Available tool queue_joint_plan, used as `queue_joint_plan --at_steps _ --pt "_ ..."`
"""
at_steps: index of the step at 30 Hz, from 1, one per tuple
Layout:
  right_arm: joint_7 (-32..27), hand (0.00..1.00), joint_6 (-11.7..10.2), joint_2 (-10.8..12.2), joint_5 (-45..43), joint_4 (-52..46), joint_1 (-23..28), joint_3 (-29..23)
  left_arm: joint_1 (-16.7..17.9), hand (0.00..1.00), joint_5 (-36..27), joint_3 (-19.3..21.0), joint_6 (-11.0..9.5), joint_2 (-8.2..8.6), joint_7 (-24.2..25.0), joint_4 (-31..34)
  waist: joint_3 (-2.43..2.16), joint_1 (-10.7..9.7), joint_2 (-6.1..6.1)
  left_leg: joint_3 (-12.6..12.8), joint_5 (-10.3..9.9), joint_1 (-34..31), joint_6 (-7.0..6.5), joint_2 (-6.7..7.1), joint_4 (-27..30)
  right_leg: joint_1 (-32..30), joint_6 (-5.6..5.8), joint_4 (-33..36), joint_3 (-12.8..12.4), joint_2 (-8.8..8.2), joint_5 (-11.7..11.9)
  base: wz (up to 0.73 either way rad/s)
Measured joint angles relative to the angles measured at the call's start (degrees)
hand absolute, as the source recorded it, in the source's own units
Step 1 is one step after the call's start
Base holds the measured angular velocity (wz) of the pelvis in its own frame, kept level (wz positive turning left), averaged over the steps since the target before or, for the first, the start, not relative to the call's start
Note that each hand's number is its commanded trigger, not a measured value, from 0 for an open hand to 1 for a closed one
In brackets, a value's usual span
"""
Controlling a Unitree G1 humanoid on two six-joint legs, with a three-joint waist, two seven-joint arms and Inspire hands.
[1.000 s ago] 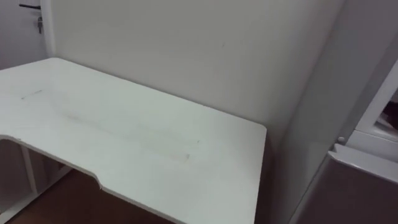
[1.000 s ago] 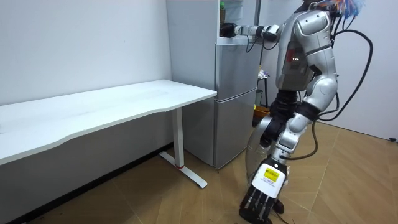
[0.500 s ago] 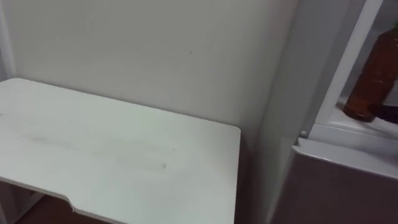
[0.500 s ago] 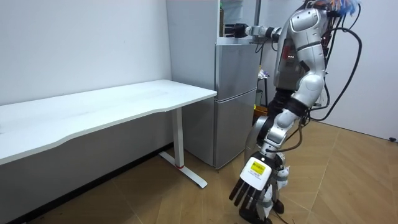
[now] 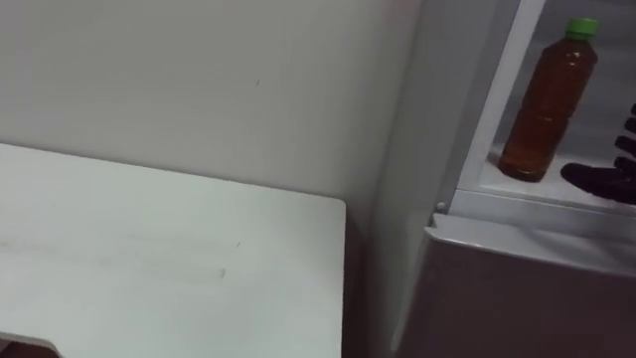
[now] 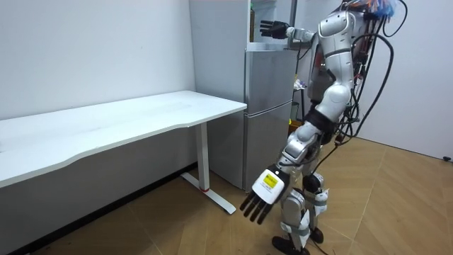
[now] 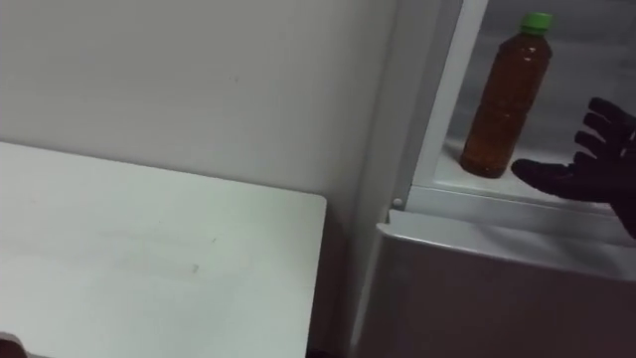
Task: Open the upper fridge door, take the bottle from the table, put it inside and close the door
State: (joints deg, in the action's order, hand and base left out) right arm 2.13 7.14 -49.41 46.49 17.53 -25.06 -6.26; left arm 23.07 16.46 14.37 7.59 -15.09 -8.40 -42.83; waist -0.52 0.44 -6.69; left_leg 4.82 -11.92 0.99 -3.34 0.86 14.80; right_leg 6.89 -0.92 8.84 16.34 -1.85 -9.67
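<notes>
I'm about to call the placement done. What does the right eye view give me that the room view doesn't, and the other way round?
Right eye view: the bottle standing upright on the upper fridge shelf, with the right robot hand open beside it, fingers not round it. Room view: the robot standing at the fridge, its left robot hand hanging open low above the wooden floor. Both: the white table beside the fridge, and the right arm reaching into the upper compartment.

White table along plain pale wall, left side of room; white leg under its right end. Grey fridge just beside that end. Wood-pattern floor, herringbone. Even light.
</notes>
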Motion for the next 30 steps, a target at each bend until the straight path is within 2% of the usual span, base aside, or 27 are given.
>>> queue_joint_plan --at_steps 2,5,8,10,11,13,14,15,16,17,18,19,20,22,26,30 --pt "-0.3 0.00 -0.2 0.0 0.2 -3.3 2.0 -1.6 0.4 0.00 0.4 0.0 -0.6 0.03 0.0 0.0 0.12 0.1 0.48 0.6 0.0 0.6 0.05 -0.11 -0.4 0.1 0.01 -0.1 -0.7 0.07 0.0 -0.18" --pt "-2.7 0.00 -0.2 0.4 0.6 -9.7 5.2 -4.3 1.4 0.00 2.0 0.1 -0.6 0.29 -0.5 0.7 -0.12 0.1 1.02 1.7 0.0 0.8 0.06 -0.14 -1.2 -0.2 0.09 -0.1 -2.3 0.15 -0.1 -0.21" --pt "-4.9 0.00 -1.4 3.0 1.1 -15.8 8.8 -8.1 1.7 0.00 2.2 0.1 -1.0 0.89 -2.0 1.1 -0.10 -0.1 1.53 2.6 -0.1 1.8 0.02 -0.22 -1.5 -0.1 0.15 -0.1 -2.9 0.17 -0.1 -0.14" --pt "-6.7 0.00 -3.3 6.9 1.1 -22.5 12.3 -11.2 1.6 0.00 2.2 0.1 -1.9 1.68 -2.7 1.0 0.01 -0.1 2.20 3.0 -0.4 2.1 0.04 -0.31 -1.5 0.0 0.22 -0.1 -3.4 0.28 -0.2 -0.13" --pt "-7.0 0.00 -4.0 7.9 1.1 -24.1 13.3 -11.6 1.6 0.00 2.2 0.0 -2.2 1.76 -2.8 0.9 0.07 -0.3 2.41 3.0 -0.5 2.0 0.04 -0.31 -1.5 0.0 0.22 -0.1 -3.3 0.29 -0.2 -0.06" --pt "-7.3 0.00 -6.4 12.6 1.5 -30.0 18.6 -13.3 1.3 0.00 2.9 -0.8 -4.3 2.29 -4.3 -1.0 0.13 -0.3 2.89 3.1 -0.8 1.8 0.06 -0.41 -1.7 0.0 0.24 -0.1 -3.5 0.35 -0.2 -0.02" --pt "-7.3 0.00 -7.2 14.0 1.7 -30.9 19.8 -13.3 1.2 0.00 3.1 -1.1 -4.6 2.60 -4.8 -1.8 0.13 -0.3 3.07 3.1 -0.9 1.8 0.04 -0.45 -1.6 0.1 0.25 0.0 -3.6 0.39 -0.2 -0.07" --pt "-7.2 0.00 -8.5 16.8 2.0 -32.1 21.8 -13.4 0.8 0.00 3.4 -1.2 -5.2 3.40 -5.2 -3.4 0.16 -0.3 3.43 3.3 -1.2 1.8 0.02 -0.55 -1.2 0.1 0.25 0.1 -3.6 0.44 -0.2 -0.11" --pt "-7.2 0.00 -8.7 19.1 2.9 -32.9 23.4 -13.4 0.6 0.00 3.4 -1.4 -5.5 4.26 -5.6 -5.1 0.08 -0.3 3.98 3.8 -1.3 1.8 -0.05 -0.69 -1.1 0.1 0.27 0.4 -3.7 0.44 -0.2 -0.16" --pt "-7.5 0.00 -8.8 20.1 3.0 -33.4 24.1 -13.4 0.5 0.00 3.4 -1.6 -5.5 4.80 -5.7 -5.6 0.14 -0.3 4.34 4.1 -1.3 1.8 -0.10 -0.78 -1.1 -0.1 0.27 0.8 -3.9 0.42 -0.2 -0.20" --pt "-7.5 0.00 -9.1 22.0 3.2 -34.3 25.1 -13.4 0.8 0.00 3.4 -2.0 -5.6 5.80 -6.3 -6.1 0.13 -0.3 5.07 4.7 -1.4 1.8 -0.18 -0.89 -1.1 -0.4 0.31 1.1 -4.1 0.41 -0.1 -0.24" --pt "-7.5 0.00 -10.3 23.9 3.7 -34.9 26.3 -13.1 1.0 0.00 3.3 -3.4 -6.0 6.07 -6.8 -6.8 0.23 -0.1 5.98 5.3 -1.5 1.9 -0.21 -0.98 -1.1 -0.5 0.36 1.1 -4.4 0.42 -0.1 -0.23" --pt "-7.4 0.00 -11.1 25.0 4.1 -35.0 26.9 -13.0 1.0 0.00 3.3 -3.8 -6.6 6.16 -7.1 -7.4 0.18 0.0 6.12 5.5 -1.6 2.1 -0.19 -1.00 -1.1 -0.5 0.37 1.2 -4.6 0.44 -0.1 -0.21" --pt "-7.4 0.00 -13.2 29.1 4.4 -35.3 29.2 -12.9 0.6 0.00 3.3 -4.0 -8.1 6.92 -7.2 -9.3 0.04 -0.2 7.18 5.9 -1.7 2.4 -0.20 -1.09 -1.1 -0.9 0.48 1.8 -5.0 0.40 -0.2 -0.12" --pt "-9.7 0.00 -15.7 31.9 0.4 -36.3 32.1 -13.0 0.8 0.00 3.4 -3.9 -10.2 7.15 -7.4 -9.6 0.05 -0.4 8.39 6.1 -1.7 2.5 -0.24 -0.78 -1.0 -1.3 0.58 1.9 -5.1 0.01 -0.9 -0.03" --pt "-14.4 0.00 -18.4 33.9 -10.4 -38.5 33.8 -12.2 0.3 0.00 3.1 -4.3 -12.3 7.26 -8.7 -10.0 0.02 -1.5 7.96 6.4 -1.4 2.2 -0.11 -0.85 -1.2 -2.2 0.40 2.8 -5.3 -0.02 -1.4 -0.02"
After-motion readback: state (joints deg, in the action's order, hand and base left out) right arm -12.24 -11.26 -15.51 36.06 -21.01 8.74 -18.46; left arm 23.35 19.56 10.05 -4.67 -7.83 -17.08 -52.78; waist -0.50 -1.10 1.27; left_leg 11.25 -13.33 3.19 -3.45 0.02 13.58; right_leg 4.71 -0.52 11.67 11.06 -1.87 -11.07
